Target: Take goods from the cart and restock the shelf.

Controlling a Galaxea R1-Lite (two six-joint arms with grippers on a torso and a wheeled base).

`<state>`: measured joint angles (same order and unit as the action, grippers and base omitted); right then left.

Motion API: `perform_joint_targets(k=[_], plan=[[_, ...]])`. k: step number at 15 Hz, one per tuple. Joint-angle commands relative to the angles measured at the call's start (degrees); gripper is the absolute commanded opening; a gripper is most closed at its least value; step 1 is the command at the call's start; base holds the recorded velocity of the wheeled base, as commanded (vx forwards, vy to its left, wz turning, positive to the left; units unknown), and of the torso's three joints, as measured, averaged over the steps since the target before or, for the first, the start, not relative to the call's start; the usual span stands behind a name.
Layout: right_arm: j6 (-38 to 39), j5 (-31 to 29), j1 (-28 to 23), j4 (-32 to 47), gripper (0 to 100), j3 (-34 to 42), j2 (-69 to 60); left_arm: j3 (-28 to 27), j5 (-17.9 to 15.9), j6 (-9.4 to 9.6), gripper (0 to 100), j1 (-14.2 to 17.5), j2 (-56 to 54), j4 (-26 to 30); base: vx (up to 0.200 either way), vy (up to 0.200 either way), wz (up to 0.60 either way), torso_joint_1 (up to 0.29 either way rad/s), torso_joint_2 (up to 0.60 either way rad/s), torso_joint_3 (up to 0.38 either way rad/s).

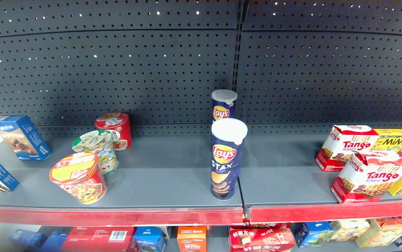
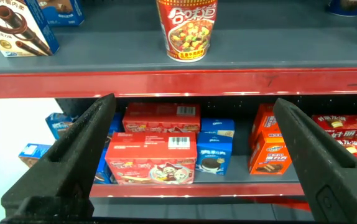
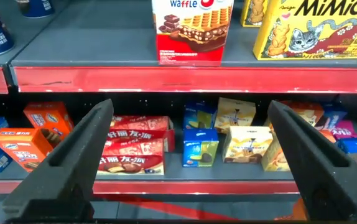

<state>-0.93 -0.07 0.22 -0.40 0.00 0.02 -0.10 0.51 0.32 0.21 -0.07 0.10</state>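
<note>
the left claw hangs released before the shelf, a red noodle cup standing just beyond its spread jaws. a tall blue chips can stands upright farther right. the right claw, also released, faces a red wafer box at the shelf's front edge.

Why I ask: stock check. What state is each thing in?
Front chip can, upright, lid on.
Rear chip can, upright, lid on.
Front noodle cup, upright, sealed.
Front wafer box, upright, top crumpled.
Left pincer, open, empty.
Right pincer, open, empty.
</note>
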Motion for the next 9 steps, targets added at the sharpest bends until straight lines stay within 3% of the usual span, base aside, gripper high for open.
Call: perform_joint_targets(k=[1, 9], plan=[[0.0, 0.0, 0.0, 0.0, 100, 0.0, 0.0, 0.0, 0.0, -0.05, 100, 0.1, 0.1, 0.0, 0.000, 0.000, 0.00, 0.000, 0.00, 0.000], [-0.2, 0.0, 0.0, 0.0, 100, 0.0, 0.0, 0.0, 0.0, 0.03, 100, 0.1, 0.1, 0.0, 0.000, 0.000, 0.00, 0.000, 0.00, 0.000]])
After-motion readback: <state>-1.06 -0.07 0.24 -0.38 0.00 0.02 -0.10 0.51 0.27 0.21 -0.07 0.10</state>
